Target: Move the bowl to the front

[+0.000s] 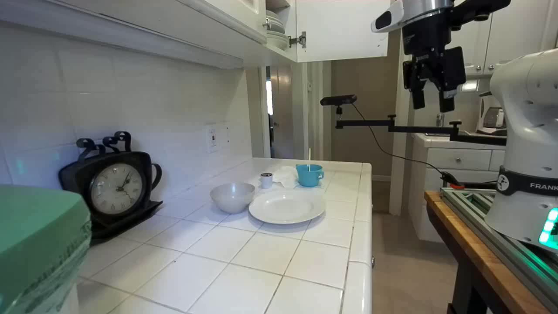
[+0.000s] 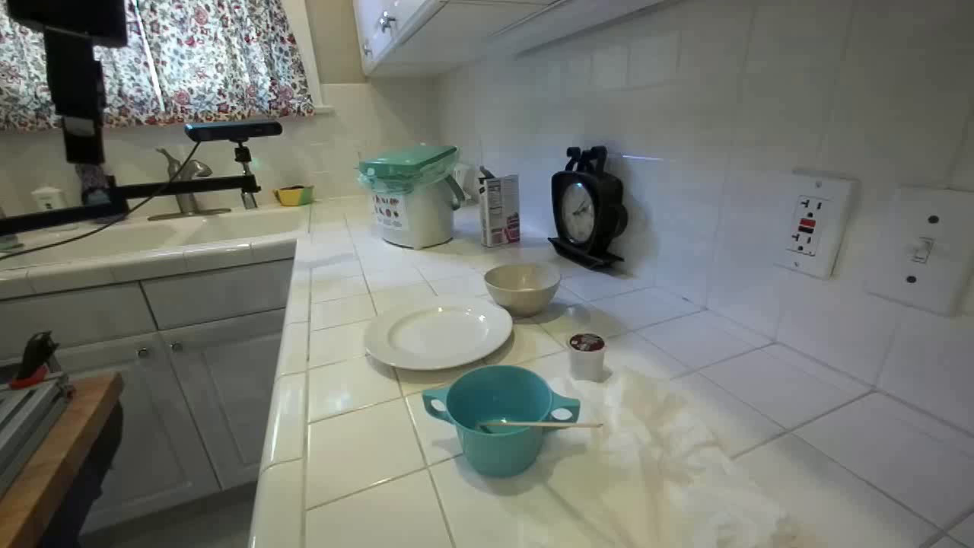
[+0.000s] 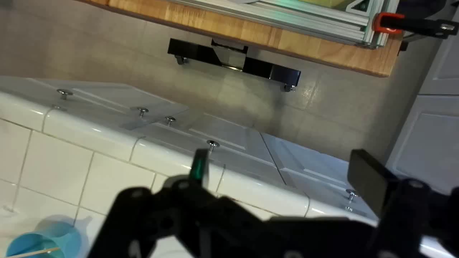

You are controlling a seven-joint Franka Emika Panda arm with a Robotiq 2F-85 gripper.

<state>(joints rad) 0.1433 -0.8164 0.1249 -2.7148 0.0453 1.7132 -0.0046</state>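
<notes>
Pincer [image 1: 433, 104] hangs high above the tiled counter [image 1: 266, 266], fingers spread well apart, nothing held. Wrist view agrees: wide gap between the fingers, counter edge [image 3: 263, 190] seen through it.

Bowl [image 1: 232, 200] rests upright on the counter, well below the pincer and well apart from it. White plate [image 2: 439, 335] lies on the pincer's side of the bowl in both exterior views. Bowl and plate are very near each other; touching or not, cannot tell. Blue cup [image 3: 70, 236] shows in a corner of the wrist view, off to one side of the fingers; bowl not identifiable there.

Progress (judgement): no part of the move looks done. No contact, no lift. "Front" is unmarked; I take it as the side toward the pincer, low confidence. On that reading, left to do: descend to the bowl, grip, raise it past the plate, carry it toward the pincer's side, set down, release. If the bowl's present spot counts as front, the job is complete; these views cannot settle it.
</notes>
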